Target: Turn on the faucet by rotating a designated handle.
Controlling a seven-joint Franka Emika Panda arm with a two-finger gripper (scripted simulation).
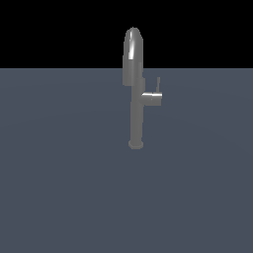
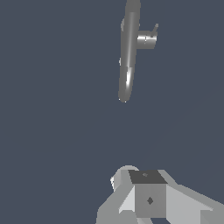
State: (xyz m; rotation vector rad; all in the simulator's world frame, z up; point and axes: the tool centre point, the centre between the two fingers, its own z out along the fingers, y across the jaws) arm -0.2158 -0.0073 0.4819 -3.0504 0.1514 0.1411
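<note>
Hand (image 2: 146, 197) well apart from faucet (image 1: 134, 94) (handle (image 1: 158, 84) upright).

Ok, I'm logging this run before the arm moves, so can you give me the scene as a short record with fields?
faucet: tall grey column with an arched top, upright on a small round base
handle: thin rod rising from the end of the side stub, on the exterior view's right of the column
surface: flat dark blue-grey ground
end effector: seen only in the wrist view, apart from the faucet; open or shut cannot be told
contact: none visible
</note>
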